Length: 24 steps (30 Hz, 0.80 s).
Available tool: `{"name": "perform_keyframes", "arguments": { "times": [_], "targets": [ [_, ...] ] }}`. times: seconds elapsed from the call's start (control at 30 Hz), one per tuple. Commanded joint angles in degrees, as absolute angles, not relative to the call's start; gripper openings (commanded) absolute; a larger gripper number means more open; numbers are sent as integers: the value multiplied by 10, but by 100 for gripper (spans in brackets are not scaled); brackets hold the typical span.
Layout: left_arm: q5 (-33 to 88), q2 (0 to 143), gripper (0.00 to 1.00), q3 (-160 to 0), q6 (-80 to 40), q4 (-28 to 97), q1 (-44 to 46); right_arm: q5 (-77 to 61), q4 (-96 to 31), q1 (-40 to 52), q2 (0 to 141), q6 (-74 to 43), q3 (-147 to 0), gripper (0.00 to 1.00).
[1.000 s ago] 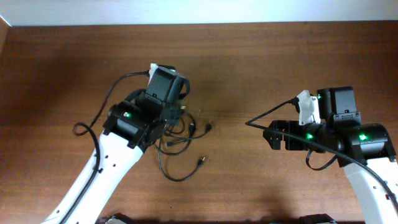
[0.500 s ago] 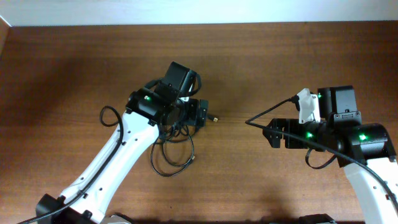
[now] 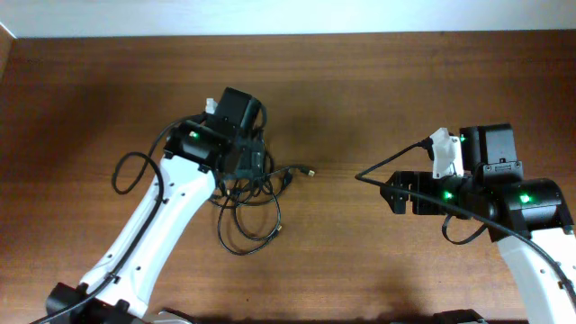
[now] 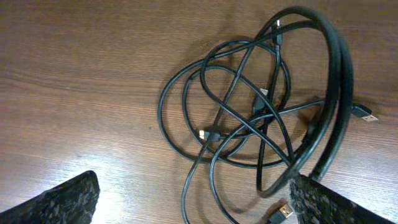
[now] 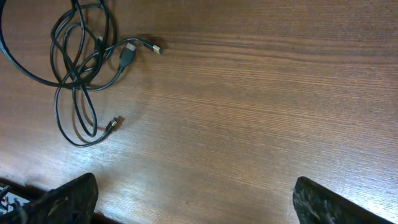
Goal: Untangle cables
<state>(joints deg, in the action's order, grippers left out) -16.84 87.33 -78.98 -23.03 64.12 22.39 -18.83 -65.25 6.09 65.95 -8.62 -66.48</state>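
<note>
Two white robot arms (image 3: 153, 234) work over one brown wooden table (image 3: 378, 81). The left gripper (image 4: 199, 208) hangs well above the single tangle of thin black flexible cables (image 4: 214, 132), fingers spread wide, nothing clamped. One finger (image 4: 336, 205) sits right by the tangle's thickest loop, though contact cannot be told. The tangle lies left of the table's centre. The cords in it cannot be counted, but at least three metal-tipped plugs (image 5: 155, 47) poke out. The right gripper (image 5: 199, 205), well apart, is spread wide over bare wood, holding nothing.
</note>
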Motion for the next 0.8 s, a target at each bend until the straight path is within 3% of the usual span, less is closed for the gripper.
{"name": "perform_keyframes", "arguments": {
  "times": [0.0,0.27,0.43,0.57,0.73,0.77],
  "targets": [
    [-178,864,99,-795,-231,639,220,-181,-650,60,663,-87,-665,99],
    [-48,1001,99,-795,-207,580,234,-181,-651,60,698,-86,-665,99],
    [160,1055,99,-795,-131,493,337,-181,-651,60,698,-87,-665,99],
    [85,1055,99,-795,-135,474,428,-181,-657,60,698,-86,-665,99],
    [84,1009,98,-795,-159,478,398,-173,-659,60,698,-84,-665,99],
    [35,957,99,-795,-160,483,382,-173,-659,60,698,-84,-665,99]
  ]
}}
